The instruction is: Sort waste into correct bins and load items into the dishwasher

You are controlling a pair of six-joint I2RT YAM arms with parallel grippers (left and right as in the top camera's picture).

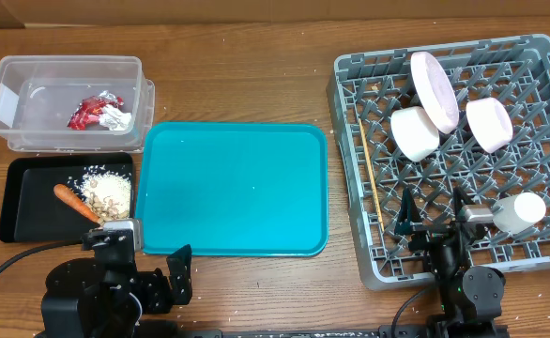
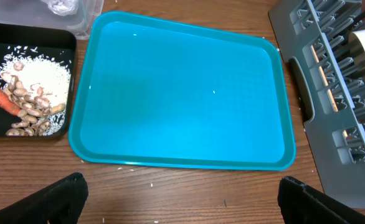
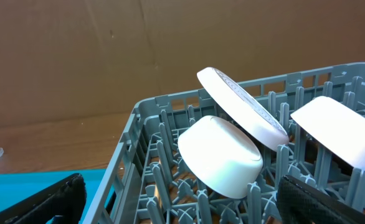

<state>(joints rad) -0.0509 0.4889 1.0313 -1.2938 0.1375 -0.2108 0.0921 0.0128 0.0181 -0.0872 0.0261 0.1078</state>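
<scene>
The grey dish rack (image 1: 350,103) at the right holds a tilted white plate (image 1: 433,89), a white bowl (image 1: 414,132), a pale pink bowl (image 1: 489,123), a white cup (image 1: 519,210) and chopsticks (image 1: 371,178). The clear tub (image 1: 31,75) holds red and silver wrappers (image 1: 97,112). The black tray (image 1: 31,174) holds the carrot (image 1: 74,203) and food scraps (image 1: 106,192). My left gripper (image 1: 153,272) is open and empty near the front edge, below the teal tray (image 2: 182,93). My right gripper (image 1: 432,230) is open and empty over the rack's front part; its view shows the bowl (image 3: 223,155) and plate (image 3: 241,109).
The teal serving tray (image 1: 233,188) lies bare in the middle. A few loose grains lie on the wood (image 2: 151,184) in front of it. The rack's near edge (image 2: 319,124) stands just right of the tray.
</scene>
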